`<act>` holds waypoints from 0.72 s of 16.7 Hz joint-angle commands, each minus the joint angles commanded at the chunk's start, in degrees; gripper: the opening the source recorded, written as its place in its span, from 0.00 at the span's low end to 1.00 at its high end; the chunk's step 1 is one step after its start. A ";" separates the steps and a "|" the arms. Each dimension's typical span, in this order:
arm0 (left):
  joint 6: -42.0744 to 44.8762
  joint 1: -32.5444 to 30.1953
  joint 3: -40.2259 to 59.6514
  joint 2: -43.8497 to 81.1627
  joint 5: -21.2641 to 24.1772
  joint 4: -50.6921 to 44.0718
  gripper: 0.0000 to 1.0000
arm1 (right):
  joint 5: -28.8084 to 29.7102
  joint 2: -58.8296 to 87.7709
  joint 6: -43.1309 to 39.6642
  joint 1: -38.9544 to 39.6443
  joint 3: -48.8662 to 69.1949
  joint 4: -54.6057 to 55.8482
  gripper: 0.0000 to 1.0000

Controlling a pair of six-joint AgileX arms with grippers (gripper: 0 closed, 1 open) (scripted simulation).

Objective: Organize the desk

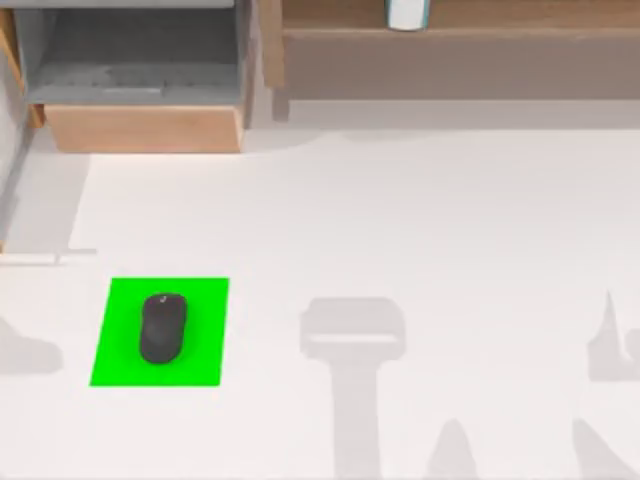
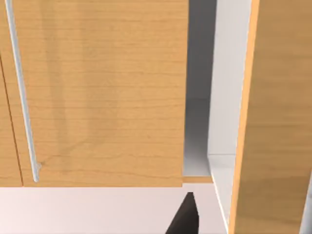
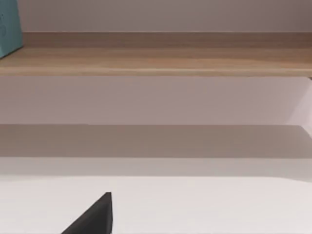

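A black computer mouse [image 1: 162, 327] lies on a bright green mat [image 1: 205, 350] toward the left. Behind it stands a wooden drawer [image 1: 145, 128], pulled open. A long wooden shelf [image 1: 460, 45] carries a pale cup [image 1: 407, 14].

One dark fingertip [image 2: 187, 217] of each gripper is visible.

The mouse [image 1: 162, 327] lies on the mat [image 1: 205, 340], near the mat's middle. The mat lies on the surface [image 1: 420, 220], at its left side and toward the front. Behind the mat, at the back left corner, stands an open drawer [image 1: 140, 95]. To the right of the drawer a shelf [image 1: 460, 45] runs along the back edge, and a cup [image 1: 406, 14] stands on it.
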 joint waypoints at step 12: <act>0.00 0.00 0.00 0.00 0.00 0.00 0.00 | 0.00 0.00 0.00 0.00 0.00 0.00 1.00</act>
